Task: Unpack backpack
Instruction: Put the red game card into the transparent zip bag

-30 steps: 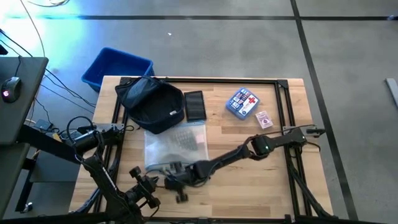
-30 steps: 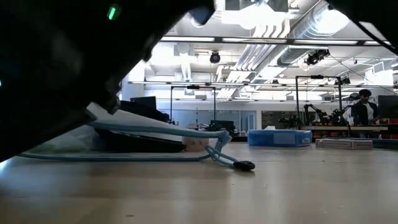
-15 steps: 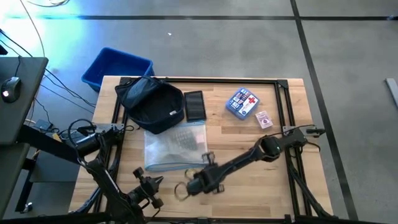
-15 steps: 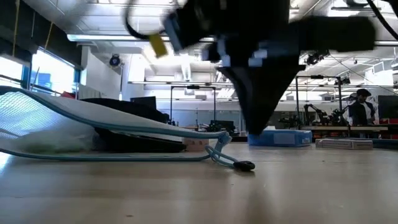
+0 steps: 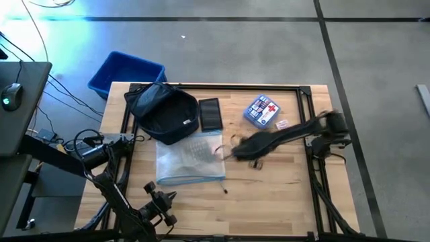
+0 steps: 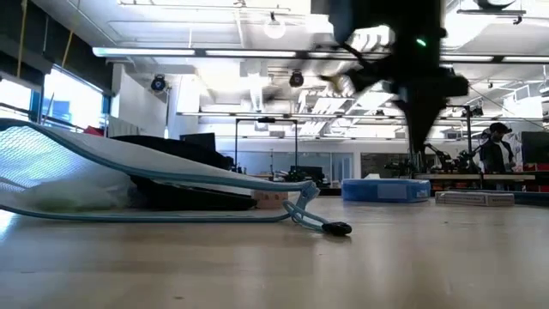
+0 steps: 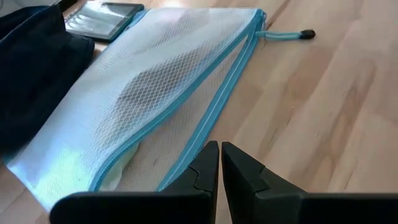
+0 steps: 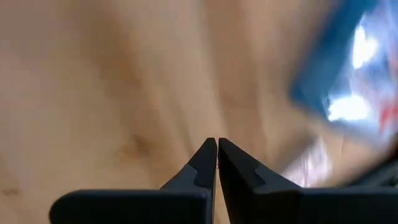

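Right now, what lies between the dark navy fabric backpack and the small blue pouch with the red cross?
In the high view, a flat black rectangular device lies on the table between the backpack and the blue pouch, close beside the backpack.

Blur, cut-offs and hidden parts

You see the right gripper point(image 5: 236, 153) only as a motion smear from above, and the blue pouch point(image 8: 348, 87) ahead of it is a blurred patch. The backpack point(image 7: 31, 68) runs off the left wrist picture's edge; at table height the mesh pouch point(image 6: 129, 176) hides most of it. What the mesh pouch holds is too faint to tell.
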